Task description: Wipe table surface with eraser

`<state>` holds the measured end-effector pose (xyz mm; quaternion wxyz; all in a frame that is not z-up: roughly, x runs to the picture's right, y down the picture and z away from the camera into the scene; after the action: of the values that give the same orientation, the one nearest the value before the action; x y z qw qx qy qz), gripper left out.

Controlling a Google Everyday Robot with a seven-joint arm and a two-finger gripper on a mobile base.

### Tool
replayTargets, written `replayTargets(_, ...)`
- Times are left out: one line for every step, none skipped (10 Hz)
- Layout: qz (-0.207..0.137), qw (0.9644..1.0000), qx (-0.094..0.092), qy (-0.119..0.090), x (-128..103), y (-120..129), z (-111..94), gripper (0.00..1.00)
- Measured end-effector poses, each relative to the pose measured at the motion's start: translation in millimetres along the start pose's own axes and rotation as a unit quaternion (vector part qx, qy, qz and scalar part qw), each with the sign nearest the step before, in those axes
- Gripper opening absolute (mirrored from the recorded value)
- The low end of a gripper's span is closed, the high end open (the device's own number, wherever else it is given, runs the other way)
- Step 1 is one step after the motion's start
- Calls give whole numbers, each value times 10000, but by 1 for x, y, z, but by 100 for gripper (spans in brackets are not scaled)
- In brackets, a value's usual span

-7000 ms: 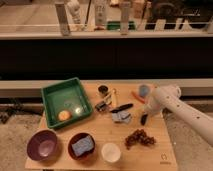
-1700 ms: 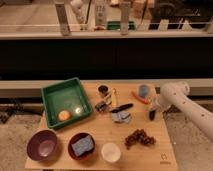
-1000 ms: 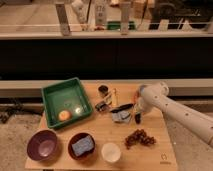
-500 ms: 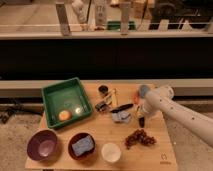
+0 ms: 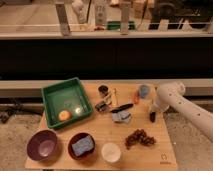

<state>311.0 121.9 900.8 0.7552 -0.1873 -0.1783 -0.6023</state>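
Observation:
The table surface is a light tan wooden board with a small dark logo at its near right corner. My white arm reaches in from the right. My gripper points down at the board's right edge, right of the flat black strip. A dark oblong shape sits at its tip, at or just above the wood. I cannot tell whether this shape is the eraser. No other thick black block shows on the board.
A green tray holding an orange ball stands at the left. A purple bowl, a bowl with a blue sponge and a white cup line the front. Grapes, a grey cup and a dark can are nearby.
The arm swung left over the board about a second ago. Since then the gripper has moved back right, towards the board's right edge. Apart from the dark shape at the gripper's tip, the objects on the board have not moved.

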Motion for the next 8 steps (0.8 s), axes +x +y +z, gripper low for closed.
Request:
replayTargets(-25, 10000, 0, -11, 0, -4, 0, 2)
replayTargets(-51, 10000, 13, -24, -2, -15, 0, 2)
replayTargets(-177, 9998, 54, -70, -8, -34, 2, 2)
replayTargets(-328, 9993, 96, -123, -15, -55, 3, 2)
replayTargets(-503, 9985, 148, -186, -25, -75, 4, 2)
replayTargets(-705, 9970, 186, -244, -38, -90, 3, 2)
replayTargets(-900, 9953, 215, -293, -52, -100, 1, 2)
replayTargets(-1053, 9936, 225, -331, -63, -105, -1, 2)
